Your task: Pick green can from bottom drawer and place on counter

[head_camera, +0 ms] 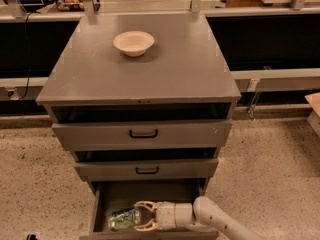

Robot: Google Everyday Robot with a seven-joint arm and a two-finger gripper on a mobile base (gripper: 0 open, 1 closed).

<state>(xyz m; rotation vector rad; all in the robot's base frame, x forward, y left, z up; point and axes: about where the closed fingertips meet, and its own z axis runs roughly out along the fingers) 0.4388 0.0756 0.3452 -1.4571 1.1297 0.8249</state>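
Note:
The green can (124, 218) lies on its side inside the open bottom drawer (104, 196), toward its left front. My gripper (140, 215) reaches in from the right, its pale fingers above and below the can's right end. The fingers are closed on the can. The grey counter (170, 69) tops the cabinet above.
A cream bowl (133, 42) sits on the counter near its back. Two upper drawers with black handles (143, 133) stand slightly pulled out above the bottom drawer. Speckled floor surrounds the cabinet; a rail and dark shelving run behind it.

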